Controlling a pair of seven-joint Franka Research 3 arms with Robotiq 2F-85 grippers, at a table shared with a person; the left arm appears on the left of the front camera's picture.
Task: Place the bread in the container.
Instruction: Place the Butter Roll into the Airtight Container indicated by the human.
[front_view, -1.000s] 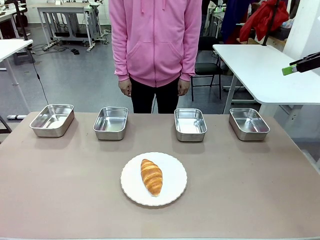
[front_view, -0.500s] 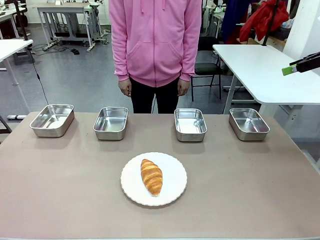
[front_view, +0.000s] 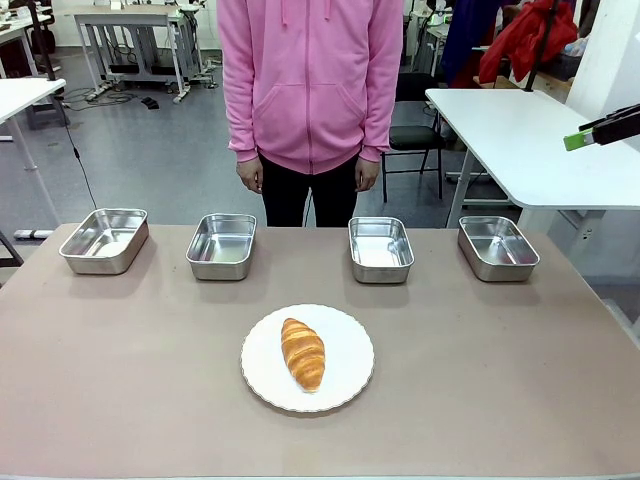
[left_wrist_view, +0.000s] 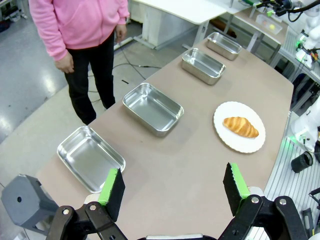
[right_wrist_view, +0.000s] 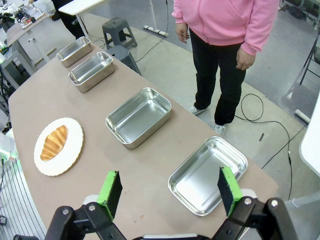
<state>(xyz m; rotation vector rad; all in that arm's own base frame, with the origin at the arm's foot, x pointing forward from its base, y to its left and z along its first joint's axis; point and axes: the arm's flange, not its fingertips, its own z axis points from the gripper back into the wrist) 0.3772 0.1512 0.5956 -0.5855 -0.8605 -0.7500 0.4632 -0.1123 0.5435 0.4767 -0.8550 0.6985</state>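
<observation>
At the left, the left gripper (left_wrist_view: 173, 176) hangs high over the left end of the table (front_view: 130, 380). Its jaws are spread wide with nothing between them.

Along the far side we see four shiny steel pans in a row: the first pan (front_view: 104, 240), the second pan (front_view: 222, 245), the third pan (front_view: 381, 249) and the fourth pan (front_view: 497, 247). We cannot tell which of them is the container.

Nearer to us, in line with the gap between the second and third pans, the bread (front_view: 303, 352) lies on a round white plate (front_view: 345, 340). It is well apart from every pan, and its length runs toward the far side.

Behind the row a person in a pink hoodie (front_view: 310, 80) stands with arms down.

At the right, the right gripper (right_wrist_view: 168, 177) hangs high at the table's right end, its jaws likewise wide apart and holding nothing.
</observation>
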